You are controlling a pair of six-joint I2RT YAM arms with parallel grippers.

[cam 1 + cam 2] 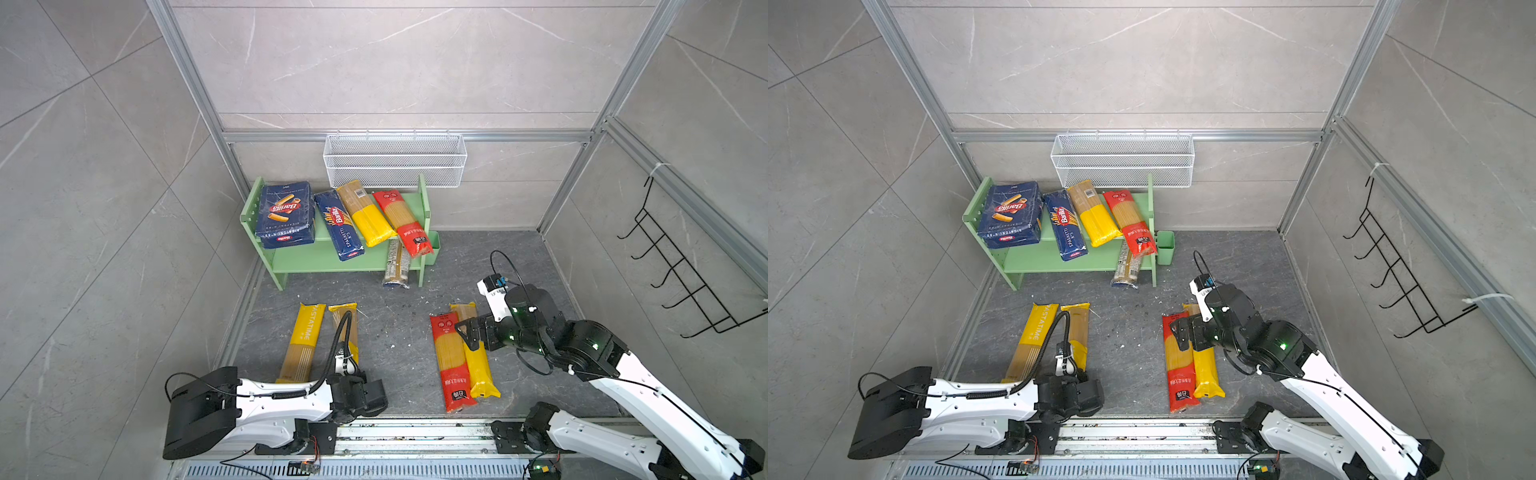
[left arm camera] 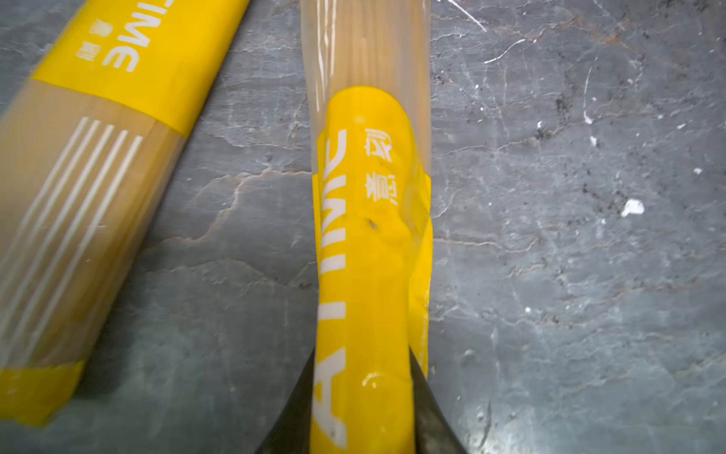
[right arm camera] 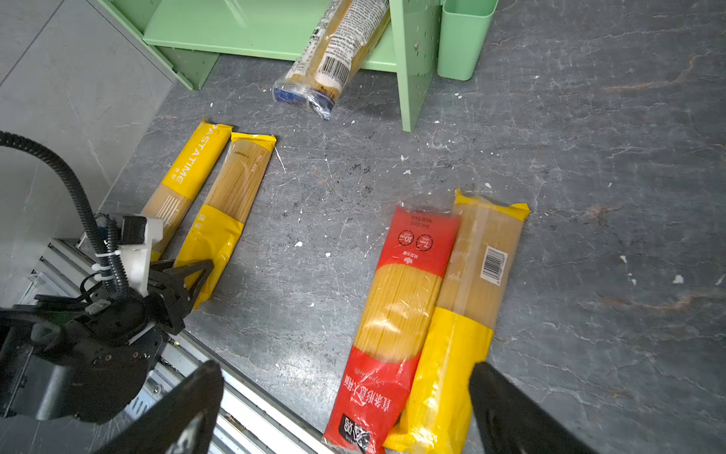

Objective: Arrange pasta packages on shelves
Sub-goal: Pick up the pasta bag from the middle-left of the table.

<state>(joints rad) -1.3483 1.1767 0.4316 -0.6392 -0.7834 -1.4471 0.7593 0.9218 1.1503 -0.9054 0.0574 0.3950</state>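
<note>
My left gripper (image 2: pixel 361 353) is shut on the yellow end of a clear spaghetti bag (image 1: pixel 343 320) that lies on the dark floor beside a PASTATIME bag (image 1: pixel 301 345). My right gripper (image 3: pixel 341 369) hangs open above a red-ended bag (image 1: pixel 451 361) and a yellow-ended bag (image 1: pixel 478 365), touching neither. The pale green shelves (image 1: pixel 324 259) stand at the back. Their top board carries stacked blue Barilla boxes (image 1: pixel 284 212), a blue Barilla pack (image 1: pixel 338 224), a yellow bag (image 1: pixel 365 212) and a red bag (image 1: pixel 403 222). Another clear bag (image 1: pixel 397 266) slants from the lower board to the floor.
A white wire mesh basket (image 1: pixel 395 160) hangs on the back wall above the shelves. A black hook rack (image 1: pixel 681 266) is on the right wall. A green cup (image 1: pixel 432 249) hangs on the shelf's right side. A metal rail (image 1: pixel 415 432) runs along the front.
</note>
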